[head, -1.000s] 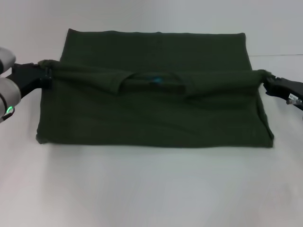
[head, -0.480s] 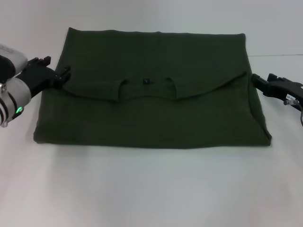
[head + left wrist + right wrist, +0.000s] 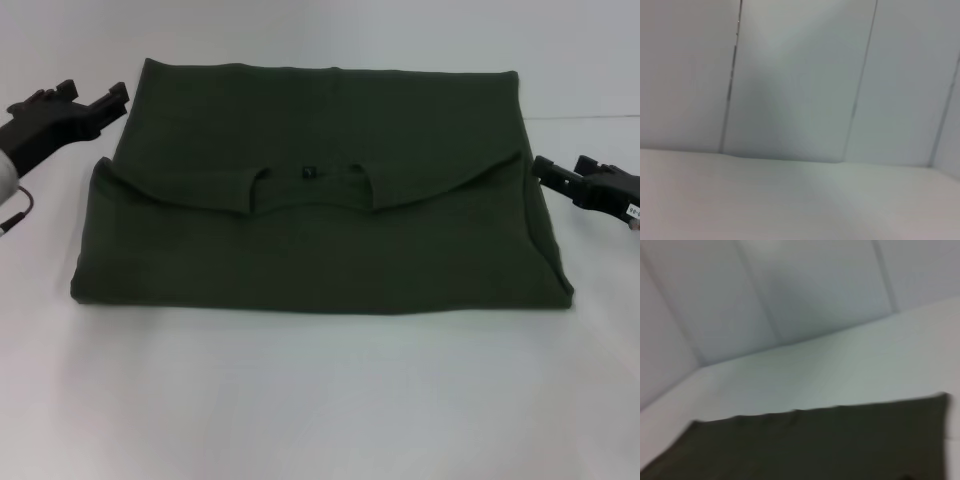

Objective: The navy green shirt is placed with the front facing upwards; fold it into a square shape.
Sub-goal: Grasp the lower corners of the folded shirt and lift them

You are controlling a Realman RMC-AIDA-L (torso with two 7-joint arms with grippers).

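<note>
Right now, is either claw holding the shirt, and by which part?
No. The left gripper and right gripper are both open, clear of the shirt, which lies folded on the table.

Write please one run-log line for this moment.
dark olive-green cotton shirt: folded once, flat on white table | left gripper: open, off shirt | right gripper: open, beside shirt edge

Head camera looks forward and down on the navy green shirt [image 3: 320, 200] spread across the white desk [image 3: 320, 400]. Left wrist camera, beside the shirt, faces only the desk and panelled wall [image 3: 800, 75]. Right wrist camera sits low, sharing the shirt's far edge with the head view.
</note>
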